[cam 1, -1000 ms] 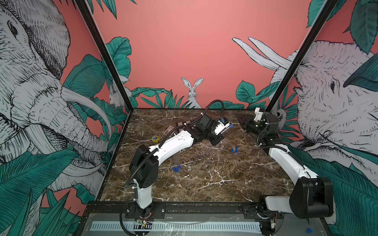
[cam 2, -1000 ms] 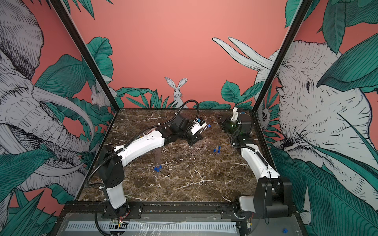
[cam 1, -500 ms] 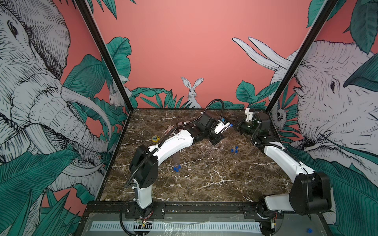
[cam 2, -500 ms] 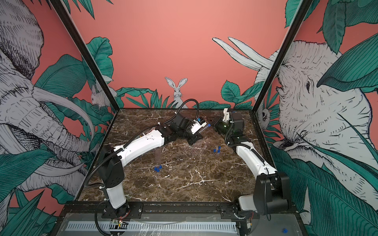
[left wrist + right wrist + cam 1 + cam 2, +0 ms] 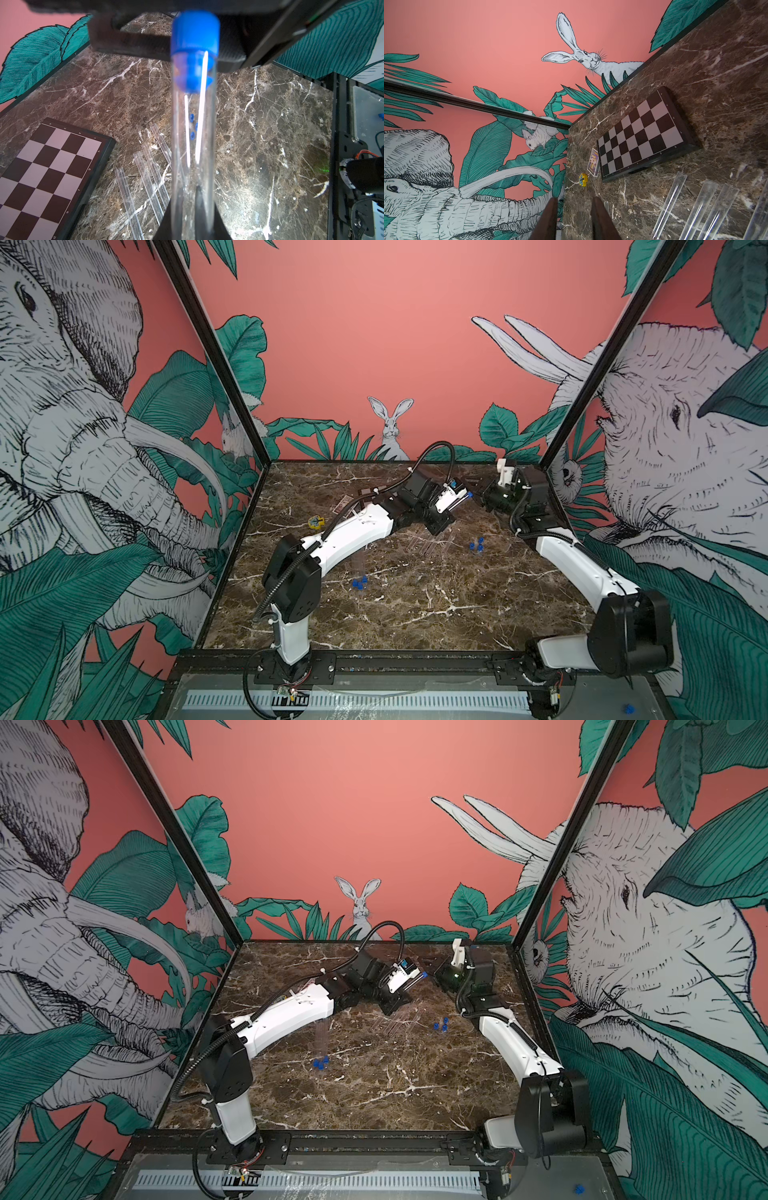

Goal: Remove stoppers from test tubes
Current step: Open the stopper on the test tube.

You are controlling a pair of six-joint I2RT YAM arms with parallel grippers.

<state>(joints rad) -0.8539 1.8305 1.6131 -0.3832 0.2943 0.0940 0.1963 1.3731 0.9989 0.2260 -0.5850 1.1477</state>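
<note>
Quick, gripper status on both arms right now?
Left gripper: closed on a stoppered test tube.
Right gripper: open, nothing between the jaws.

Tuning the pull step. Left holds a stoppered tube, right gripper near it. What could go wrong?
The right gripper is open with no stopper between its fingers in its wrist view; closing may miss.
The left gripper grips the test tube far from the stopper, so pulling could lever or slip it.

Chessboard (image 5: 45, 176) border, digits 4, 3, 2, 1
</note>
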